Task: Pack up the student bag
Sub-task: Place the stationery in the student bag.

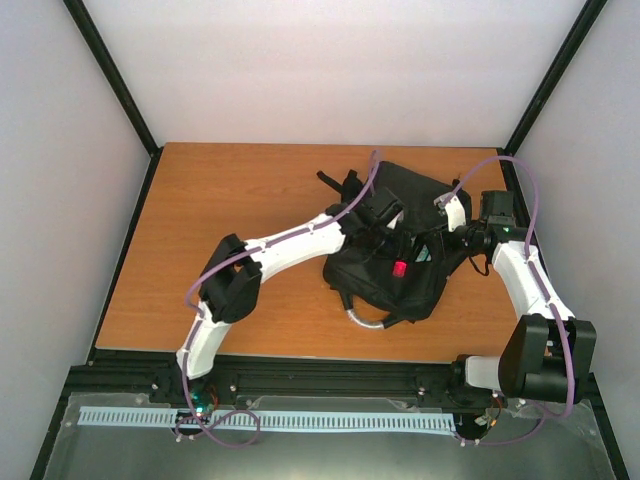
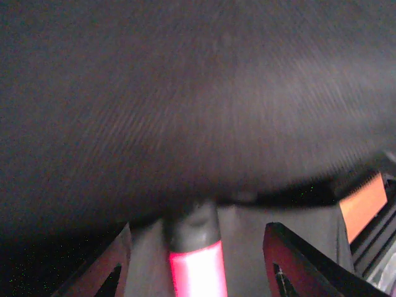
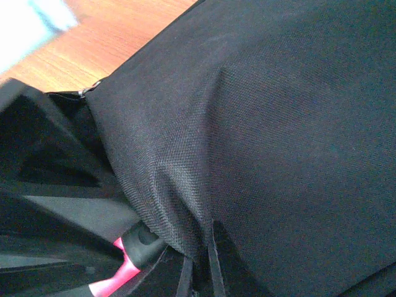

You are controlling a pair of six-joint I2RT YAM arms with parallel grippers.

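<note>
Top external view shows white walls (image 1: 330,70) around a brown wood table (image 1: 230,200). The student bag (image 1: 400,250) lies on its far right part, between both grippers. The left gripper (image 1: 376,221) is under the bag's cloth, fingers (image 2: 291,260) apart on each side of a pink-and-black stick (image 2: 197,272), not squeezing it. The right gripper (image 1: 458,232) is shut tight, pinching the bag's cloth.

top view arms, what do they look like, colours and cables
The left arm and right arm both have white links joined by bulky black joint housings. A thin lilac cable runs along each in loose loops.
</note>
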